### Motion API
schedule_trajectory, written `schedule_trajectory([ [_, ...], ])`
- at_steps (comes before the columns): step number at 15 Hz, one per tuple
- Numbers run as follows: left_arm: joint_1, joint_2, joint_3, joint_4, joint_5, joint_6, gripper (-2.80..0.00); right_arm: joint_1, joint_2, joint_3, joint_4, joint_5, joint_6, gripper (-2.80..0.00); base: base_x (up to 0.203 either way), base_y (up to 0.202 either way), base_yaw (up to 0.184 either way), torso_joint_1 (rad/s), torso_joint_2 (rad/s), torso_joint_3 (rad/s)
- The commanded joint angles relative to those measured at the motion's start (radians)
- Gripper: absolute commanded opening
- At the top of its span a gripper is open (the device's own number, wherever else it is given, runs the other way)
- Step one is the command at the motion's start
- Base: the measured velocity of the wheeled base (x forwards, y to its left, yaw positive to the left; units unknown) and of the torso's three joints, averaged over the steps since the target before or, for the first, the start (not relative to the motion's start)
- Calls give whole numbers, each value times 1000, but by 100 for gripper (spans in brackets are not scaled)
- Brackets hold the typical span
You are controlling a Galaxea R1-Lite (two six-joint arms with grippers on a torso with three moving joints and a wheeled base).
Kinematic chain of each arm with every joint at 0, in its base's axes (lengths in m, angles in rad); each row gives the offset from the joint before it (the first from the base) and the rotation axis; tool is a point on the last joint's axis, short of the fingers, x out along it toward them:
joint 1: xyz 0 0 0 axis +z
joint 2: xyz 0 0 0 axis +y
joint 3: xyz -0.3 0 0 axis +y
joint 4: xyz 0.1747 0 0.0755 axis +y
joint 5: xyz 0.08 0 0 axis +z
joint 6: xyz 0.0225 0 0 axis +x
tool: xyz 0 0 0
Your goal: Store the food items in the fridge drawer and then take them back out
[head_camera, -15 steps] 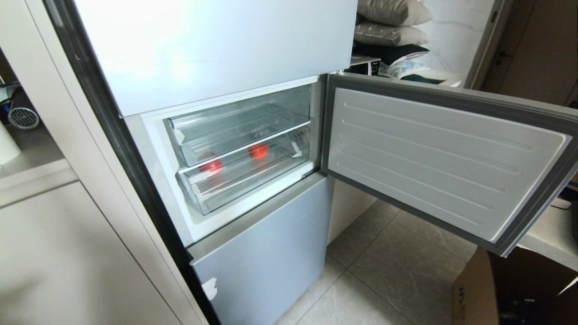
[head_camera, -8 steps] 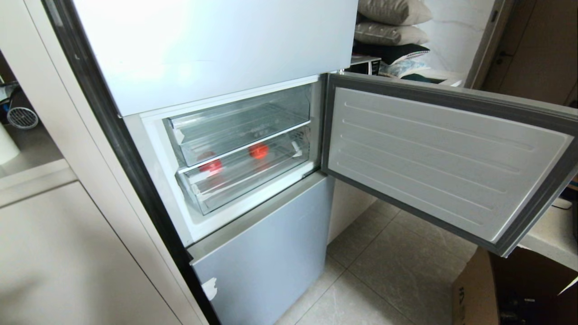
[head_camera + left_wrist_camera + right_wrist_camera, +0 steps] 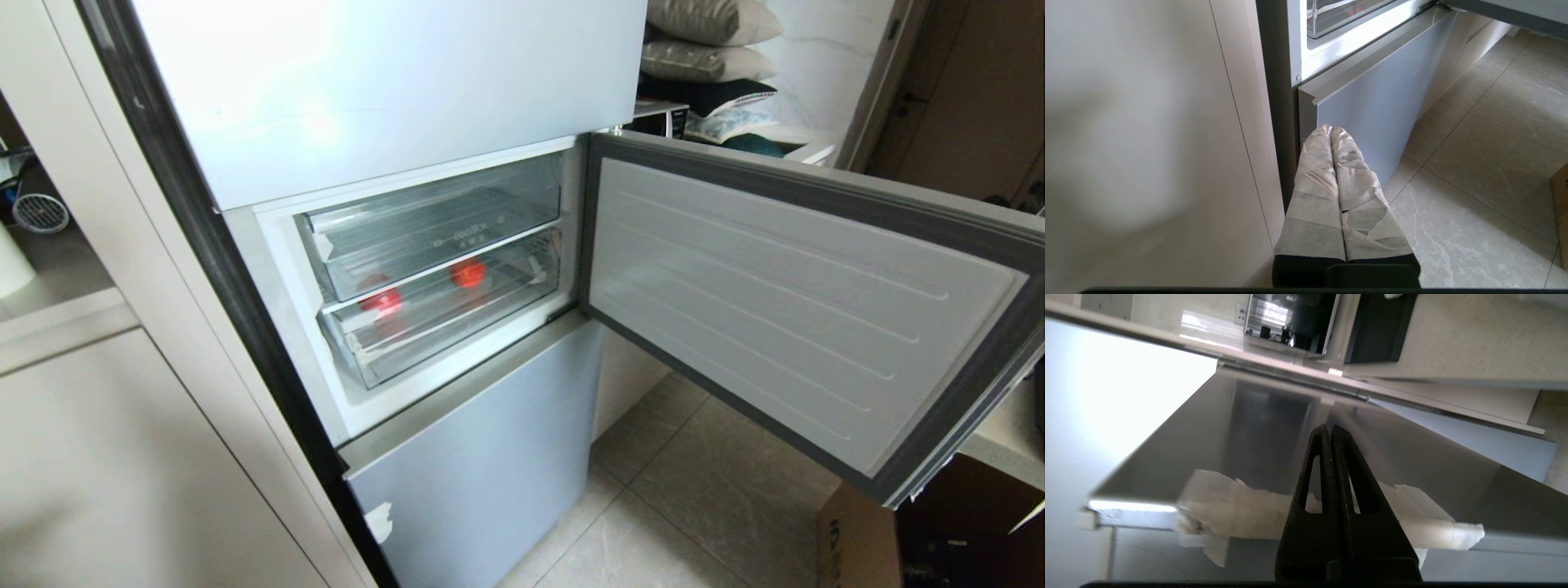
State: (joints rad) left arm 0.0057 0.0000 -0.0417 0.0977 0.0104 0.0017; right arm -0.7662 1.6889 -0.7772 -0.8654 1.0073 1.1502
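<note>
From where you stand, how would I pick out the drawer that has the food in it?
Find the tall silver fridge with its middle door swung open to the right. Inside are two clear plastic drawers, one stacked above the other. You want the lower clear drawer: two small round red-orange food pieces show through it, while the upper clear drawer shows none.

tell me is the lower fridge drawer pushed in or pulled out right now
Pushed in. The fridge drawer sits inside the compartment, its front roughly level with the clear bin above, and both food items show through its clear front.
</note>
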Motion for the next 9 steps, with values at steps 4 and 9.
schedule_trajectory([
  [4,0,2,0,1,0,0,-280,0,-251,118,-14,33,29,-280,0,0,0,0,0,0],
  [9,0,2,0,1,0,0,-280,9,-388,139,-11,38,69,-280,0,0,0,0,0,0],
])
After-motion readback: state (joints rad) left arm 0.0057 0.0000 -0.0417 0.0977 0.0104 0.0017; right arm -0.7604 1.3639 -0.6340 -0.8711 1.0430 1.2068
